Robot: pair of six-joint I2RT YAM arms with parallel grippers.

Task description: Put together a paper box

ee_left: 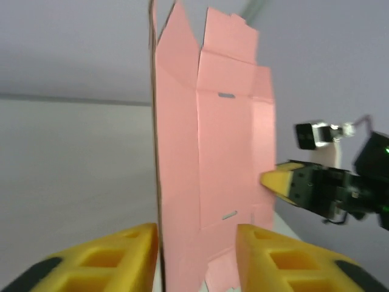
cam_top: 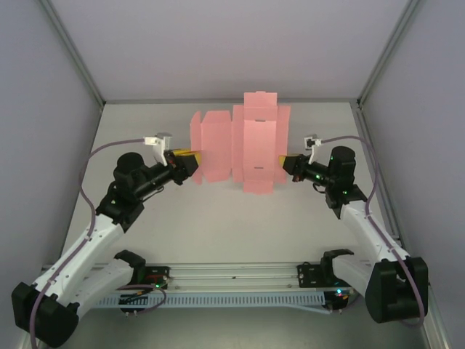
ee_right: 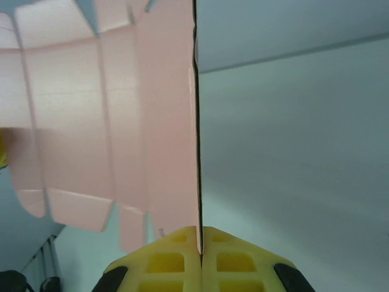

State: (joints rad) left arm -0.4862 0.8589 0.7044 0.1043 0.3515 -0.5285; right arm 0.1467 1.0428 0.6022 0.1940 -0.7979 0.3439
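Note:
The paper box is a flat pink die-cut sheet with flaps and tabs, held upright above the middle of the table. My right gripper is shut on the sheet's right edge; in the right wrist view its yellow fingers pinch the thin card edge-on. My left gripper is at the sheet's left side. Its jaws stand apart in the left wrist view, with the pink sheet between them, close to the left finger. The right gripper's yellow tip shows at the sheet's far edge.
The white table is enclosed by pale walls with metal corner posts. A metal rail carrying both arm bases runs along the near edge. Cables loop out beside each arm.

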